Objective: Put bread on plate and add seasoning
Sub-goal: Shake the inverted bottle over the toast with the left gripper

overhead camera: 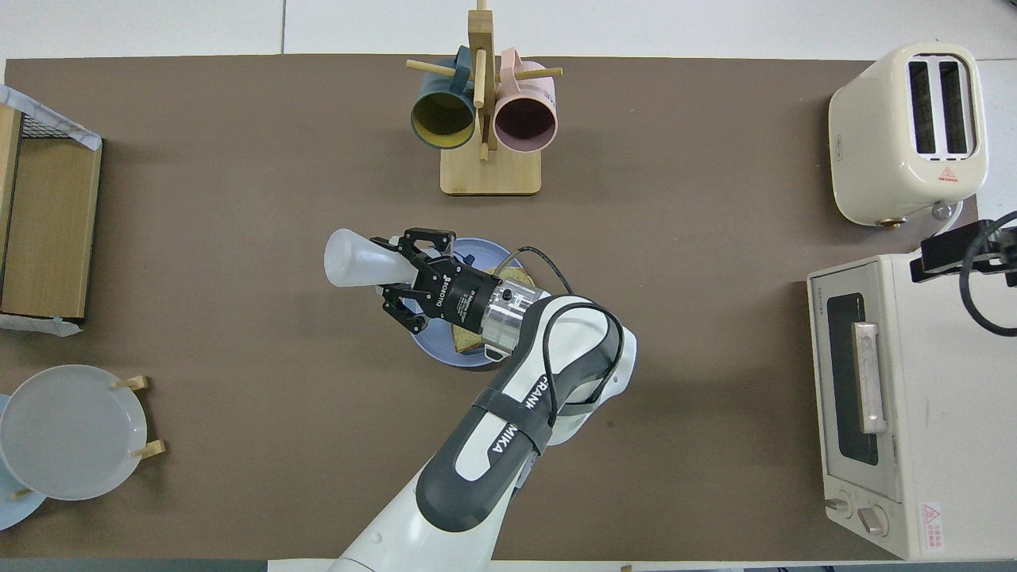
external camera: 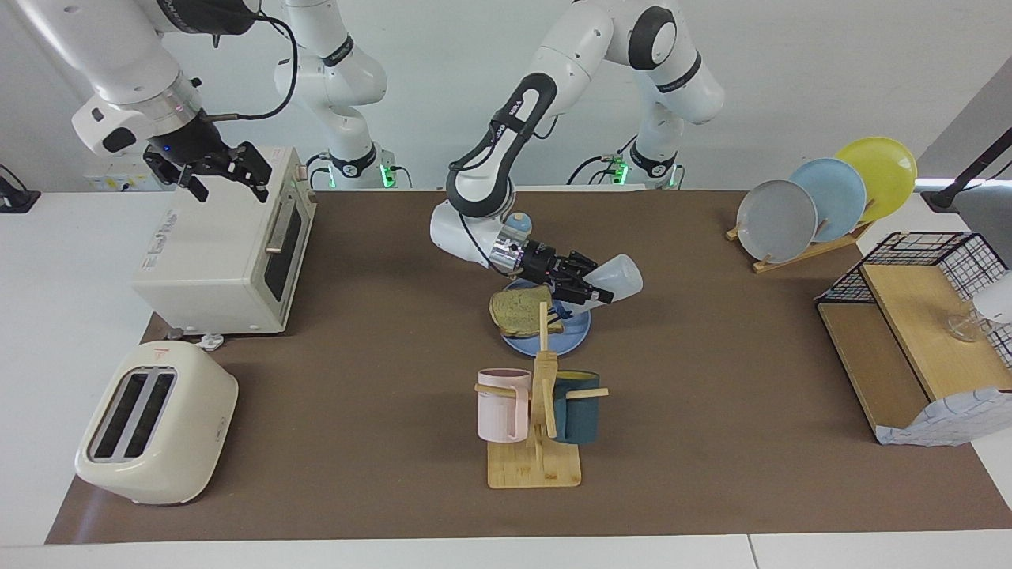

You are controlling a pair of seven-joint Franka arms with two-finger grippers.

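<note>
The bread lies on the blue plate in the middle of the table. My left gripper is shut on the seasoning bottle and holds it tipped on its side over the plate, base up and away, cap end down toward the bread. In the overhead view the bottle sticks out of the left gripper, and the arm hides most of the plate and the bread. My right gripper waits, open and empty, over the toaster oven.
A wooden mug rack with a pink and a dark blue mug stands just farther out than the plate. A toaster, a dish rack with three plates, a wire shelf and a small blue-topped bell are around.
</note>
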